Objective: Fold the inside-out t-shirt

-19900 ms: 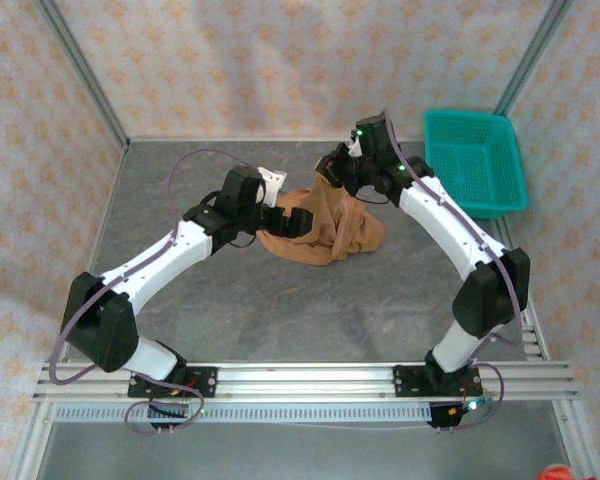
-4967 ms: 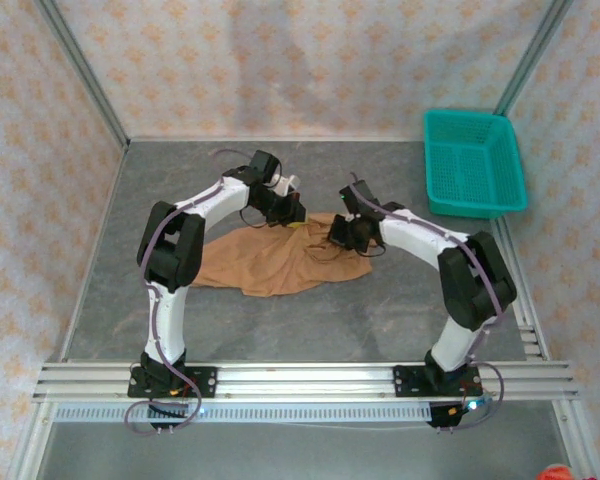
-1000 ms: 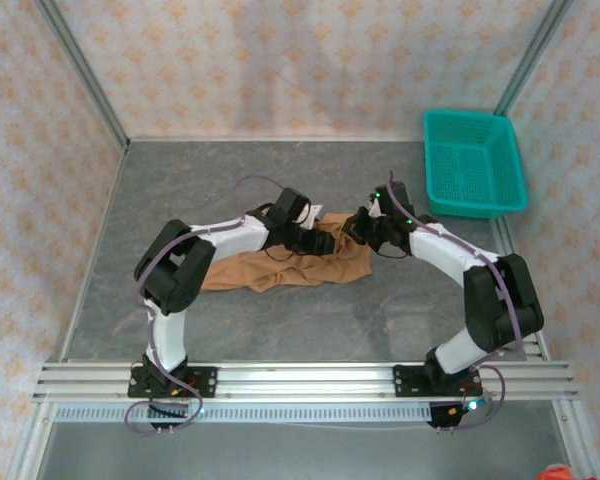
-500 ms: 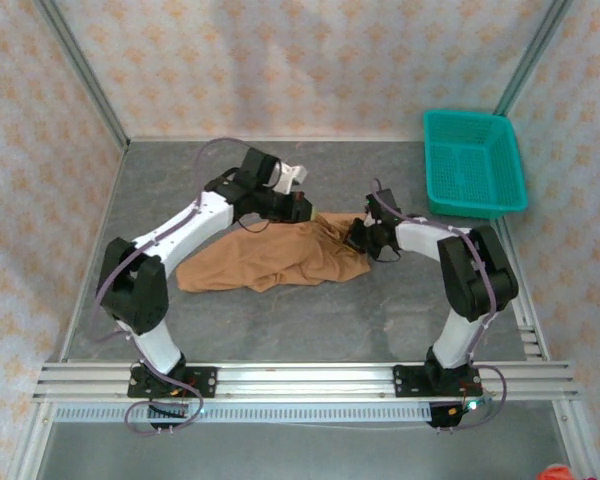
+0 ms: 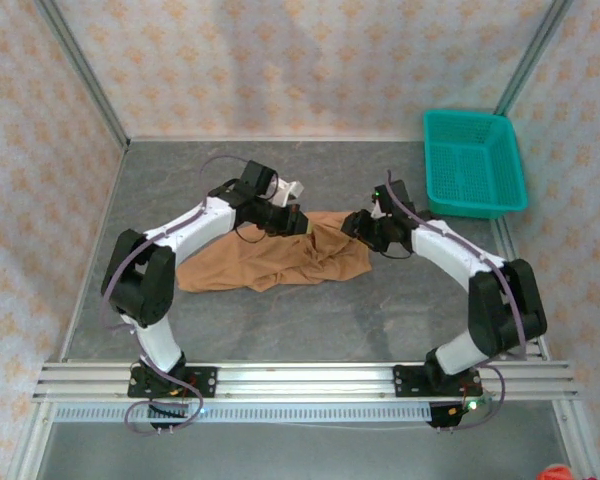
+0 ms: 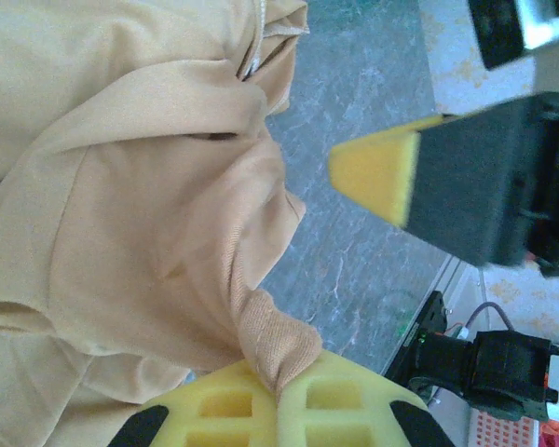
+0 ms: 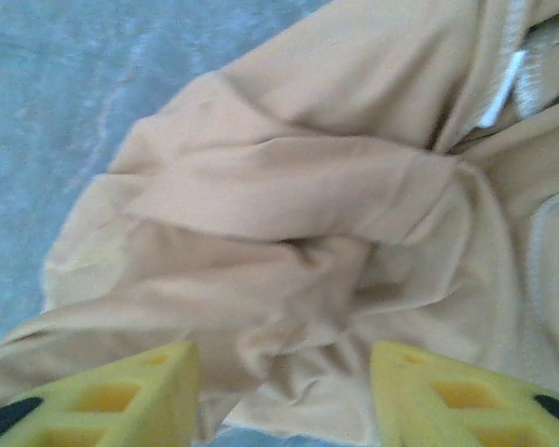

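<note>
Progress check: honestly, not far. The shirt (image 5: 270, 262) lies in a rumpled strip mid-worktop (image 5: 280, 340), well apart from the basket (image 5: 475, 160), on the side of it toward my left arm. It's bunched worst at the end nearest the basket and flatter at the end farthest from it. I can't see a clean fold anywhere, so I'd say I'm in the spreading-out stage, with all the actual folding left to do.

My left claw (image 5: 292, 222) sits at the shirt's edge, farther from the basket than the right one. It's nearly closed and gripping the cloth. A little corner of cloth is pinched between the fingers.

My right claw (image 5: 355, 226) is at the shirt end closest to the basket. It's spread apart with nothing in it, both fingers (image 7: 121, 396) hovering over a pile of wrinkles. There's a white strip (image 7: 501, 88) near a hem in the right wrist view. It could be the label, but I can't tell for sure.

What's left, my guess: grab two edges, pull the thing flat, then sleeves in and fold it over. The cloth looks soft and slumpy, so it'll likely take a few tugs.
</note>
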You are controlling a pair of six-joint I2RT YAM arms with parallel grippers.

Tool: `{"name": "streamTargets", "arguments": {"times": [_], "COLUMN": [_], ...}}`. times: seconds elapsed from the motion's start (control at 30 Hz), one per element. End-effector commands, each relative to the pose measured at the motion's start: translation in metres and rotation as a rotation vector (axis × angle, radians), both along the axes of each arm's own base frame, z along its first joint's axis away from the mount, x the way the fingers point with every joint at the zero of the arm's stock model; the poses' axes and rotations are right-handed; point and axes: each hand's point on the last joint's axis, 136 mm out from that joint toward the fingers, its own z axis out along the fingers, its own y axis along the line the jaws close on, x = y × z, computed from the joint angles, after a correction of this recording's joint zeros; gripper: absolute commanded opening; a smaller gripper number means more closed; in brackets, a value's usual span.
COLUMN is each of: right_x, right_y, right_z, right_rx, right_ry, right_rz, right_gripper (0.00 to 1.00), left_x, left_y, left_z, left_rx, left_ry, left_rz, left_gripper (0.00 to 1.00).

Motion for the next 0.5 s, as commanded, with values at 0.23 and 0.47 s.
{"name": "streamTargets", "arguments": {"times": [0.23,0.47], "right_x": [-0.030,-0.031], "right_y": [0.057,0.063], "right_z": [0.008,-0.005], "right_rx": [0.076,0.058], "right_ry": [-0.062,-0.134], "right_rz": [0.114,0.139], "right_gripper": [0.66,0.73], "left_x": [0.005,0.010], "left_y": [-0.007,-0.011], "left_z": [0.002,0.000], "left_rx": [-0.024,-0.044], "left_ry": [-0.008,0.008], "left_rz": [0.003,0.023], "left_gripper": [0.00,0.00]}}
